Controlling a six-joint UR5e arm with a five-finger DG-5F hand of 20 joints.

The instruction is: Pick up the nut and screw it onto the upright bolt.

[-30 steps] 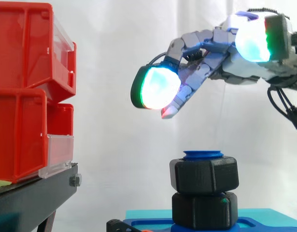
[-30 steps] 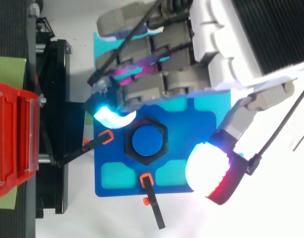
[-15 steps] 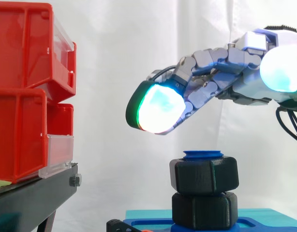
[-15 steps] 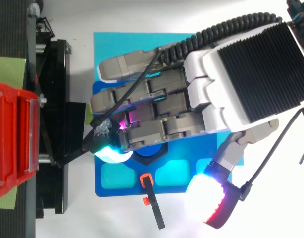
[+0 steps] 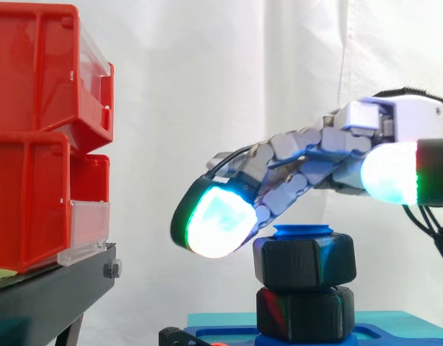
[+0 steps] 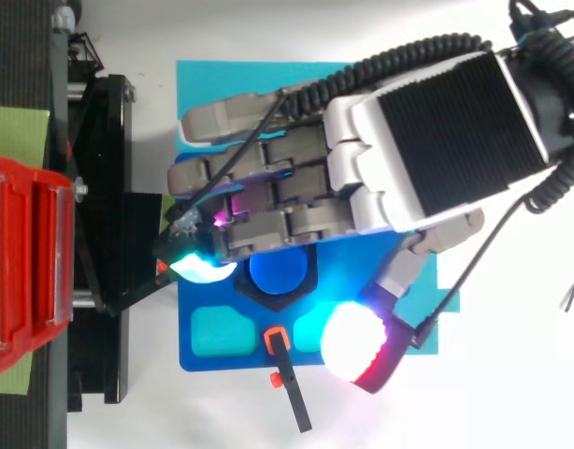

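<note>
Red bins [image 5: 34, 130] stack on a black stand [image 5: 55, 292], at 9 o'clock from the bolt. The hand [image 6: 427, 131] is released and holds nothing. Its fingers [image 5: 294, 166] reach out nearly straight, sloping down toward 8 o'clock, with one glowing pad just beside the nut's left edge. The nut [image 5: 304, 261] sits on the upright blue bolt [image 5: 302, 231], above a second black nut [image 5: 304, 314]. From above, the fingers cover the bolt's 12 o'clock side. The thumb pad [image 6: 354, 341] hangs at 4 o'clock and a clamp [image 6: 287, 383] lies at 6 o'clock on the blue plate [image 6: 240, 360].
</note>
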